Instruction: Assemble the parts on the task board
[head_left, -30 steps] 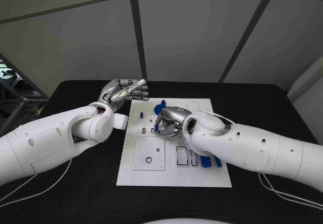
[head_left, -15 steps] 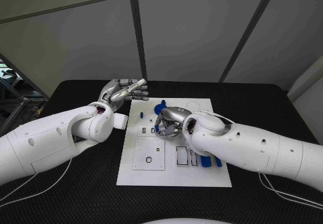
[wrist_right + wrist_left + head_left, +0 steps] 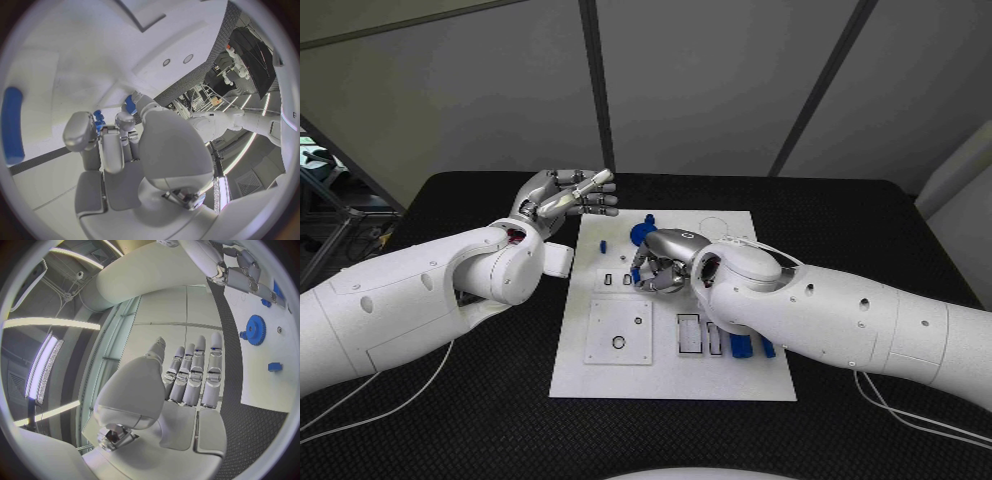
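The white task board (image 3: 678,380) lies in the middle of the table. My right hand (image 3: 666,261) hovers low over its far half with fingers curled in. Between its thumb and a finger I see a small blue part (image 3: 98,120), pinched there. A blue gear (image 3: 643,235) stands just beyond that hand, also visible as the gear (image 3: 253,330) in the left wrist view. A small blue peg (image 3: 604,243) sits left of the gear. My left hand (image 3: 567,198) is raised off the board's far left corner, fingers straight, holding nothing.
Two blue bars (image 3: 741,347) lie near the board's right edge beside rectangular slots (image 3: 689,334). A square white plate with a round hole (image 3: 619,332) sits on the board's left half. Black table (image 3: 862,230) surrounds the board.
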Tool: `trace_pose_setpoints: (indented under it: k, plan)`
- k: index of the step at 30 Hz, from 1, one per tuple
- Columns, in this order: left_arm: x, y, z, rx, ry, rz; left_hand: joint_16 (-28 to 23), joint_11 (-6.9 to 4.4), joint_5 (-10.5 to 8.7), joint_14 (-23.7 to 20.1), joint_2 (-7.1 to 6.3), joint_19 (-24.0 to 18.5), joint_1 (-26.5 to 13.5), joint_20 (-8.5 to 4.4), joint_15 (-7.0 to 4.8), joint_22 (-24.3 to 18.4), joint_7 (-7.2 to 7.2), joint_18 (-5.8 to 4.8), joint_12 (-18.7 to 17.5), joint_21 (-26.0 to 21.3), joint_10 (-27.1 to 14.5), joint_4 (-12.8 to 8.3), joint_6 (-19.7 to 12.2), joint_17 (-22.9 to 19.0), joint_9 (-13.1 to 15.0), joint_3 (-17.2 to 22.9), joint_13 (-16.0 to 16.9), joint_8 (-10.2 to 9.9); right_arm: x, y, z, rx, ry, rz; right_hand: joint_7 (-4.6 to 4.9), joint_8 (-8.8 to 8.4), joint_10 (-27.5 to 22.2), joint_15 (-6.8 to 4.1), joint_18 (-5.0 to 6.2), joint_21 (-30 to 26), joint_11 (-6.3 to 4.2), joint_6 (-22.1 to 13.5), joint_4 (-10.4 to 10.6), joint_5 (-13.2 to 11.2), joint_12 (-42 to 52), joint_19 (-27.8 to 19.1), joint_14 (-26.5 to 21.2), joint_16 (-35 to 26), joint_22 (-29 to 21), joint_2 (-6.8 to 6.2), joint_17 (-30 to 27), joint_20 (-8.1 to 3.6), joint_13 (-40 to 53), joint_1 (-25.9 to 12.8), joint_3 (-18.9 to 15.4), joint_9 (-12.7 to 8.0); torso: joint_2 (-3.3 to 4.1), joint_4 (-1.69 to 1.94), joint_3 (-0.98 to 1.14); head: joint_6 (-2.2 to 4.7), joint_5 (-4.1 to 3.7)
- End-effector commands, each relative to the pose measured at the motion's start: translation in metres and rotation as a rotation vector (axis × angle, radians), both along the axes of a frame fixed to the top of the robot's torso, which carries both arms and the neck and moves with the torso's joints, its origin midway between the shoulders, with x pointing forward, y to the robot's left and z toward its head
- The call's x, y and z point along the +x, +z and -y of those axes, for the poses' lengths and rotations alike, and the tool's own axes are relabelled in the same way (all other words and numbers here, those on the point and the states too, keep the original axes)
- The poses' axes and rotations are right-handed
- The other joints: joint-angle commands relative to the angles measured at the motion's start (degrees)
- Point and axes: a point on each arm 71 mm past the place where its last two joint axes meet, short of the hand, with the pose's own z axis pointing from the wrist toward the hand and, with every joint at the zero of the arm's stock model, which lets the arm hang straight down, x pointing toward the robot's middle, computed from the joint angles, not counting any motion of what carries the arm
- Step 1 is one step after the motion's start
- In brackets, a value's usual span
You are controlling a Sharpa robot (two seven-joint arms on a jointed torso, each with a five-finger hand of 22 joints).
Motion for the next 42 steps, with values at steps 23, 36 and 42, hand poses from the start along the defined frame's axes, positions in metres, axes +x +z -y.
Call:
trace_pose_setpoints:
  k: [23, 36, 42]
  plan:
    - [0.0, 0.002, 0.001, -0.004, -0.014, 0.008, -0.4, -0.03, -0.01, 0.0, 0.13, 0.1, 0.5, 0.28, 0.02, -0.1, 0.14, 2.91, -0.3, -0.3, 0.0, -0.2, 0.1, 0.1, 0.0, 0.2, 0.0, -0.2, 0.0, -0.001, 0.002, 0.01, -0.015, 0.014, 0.67, -1.3, -3.9, 1.18, 0.13, -1.5, 0.74, -4.3, 1.1, -2.1, -3.6, -1.4, 3.0, -1.4, -1.7, -2.58, 4.3, 0.78, -4.2, -1.2, -1.1, -0.4, 0.0, -0.03, 0.03, 0.21, -0.48]
    - [0.001, 0.0, -0.003, 0.086, -0.022, 0.02, 3.8, -2.15, -0.16, 9.6, -0.18, 5.6, -1.0, -2.29, -2.81, 1.4, -1.64, 3.04, 0.6, 3.3, 5.4, 0.1, 2.4, 3.7, 0.0, 1.3, 0.4, 0.0, -0.008, 0.015, 0.022, 0.172, -0.011, 0.112, 0.98, -1.56, -4.1, 1.36, 0.23, -2.1, 0.87, -10.7, 9.5, -1.3, -2.6, -1.8, 2.5, -2.5, -2.4, -4.51, 2.9, 1.2, -5.1, 2.0, -12.9, -0.7, -0.22, -0.08, 0.0, 0.96, -0.68]
    - [0.001, -0.003, -0.007, 0.188, -0.014, 0.01, 11.9, -3.21, -0.24, 16.1, -1.14, 11.0, -2.4, -4.19, -4.44, 4.6, -2.13, 2.91, 0.9, 9.1, 8.2, 0.8, 2.7, 10.0, 0.0, 1.3, 1.2, -0.5, -0.014, 0.027, 0.048, 0.312, 0.04, 0.139, 0.33, -1.15, -4.2, 1.1, 0.34, -2.3, 0.54, -11.7, 10.2, -1.2, -2.5, -1.8, 2.5, -2.6, -2.6, -2.64, 2.8, 0.87, -5.4, 4.6, -12.4, -0.7, -0.58, -0.04, -0.18, 1.21, -0.85]
